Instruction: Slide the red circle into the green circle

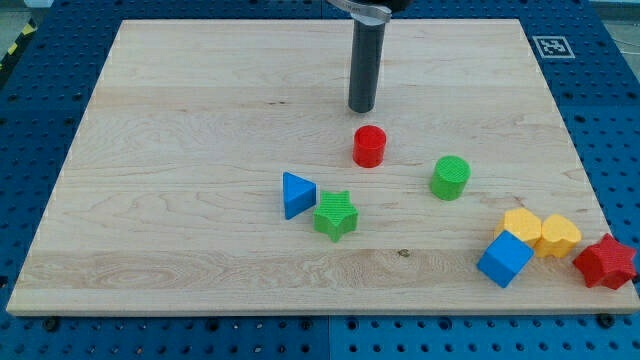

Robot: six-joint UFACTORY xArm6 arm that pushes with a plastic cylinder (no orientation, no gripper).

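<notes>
Board: wooden board (200, 120) carrying eight loose blocks; no containers.
Red circle (369, 146): upright cylinder, near the board's centre.
Green circle (450, 177): upright cylinder, toward the view's right and slightly below the red circle, apart from it.
My tip (361, 108): end of a vertical dark rod, just above the red circle in the view, not touching.
Claw: none fitted; rod only.

We find no words, brand names or numbers that we can read anywhere in this view. The only sign we see is a small square marker (552, 46) printed in black and white, which sits on the blue surface just outside the wooden board (200, 120), near its corner toward the view's top right. Its pattern carries no letters or digits we can make out.
</notes>
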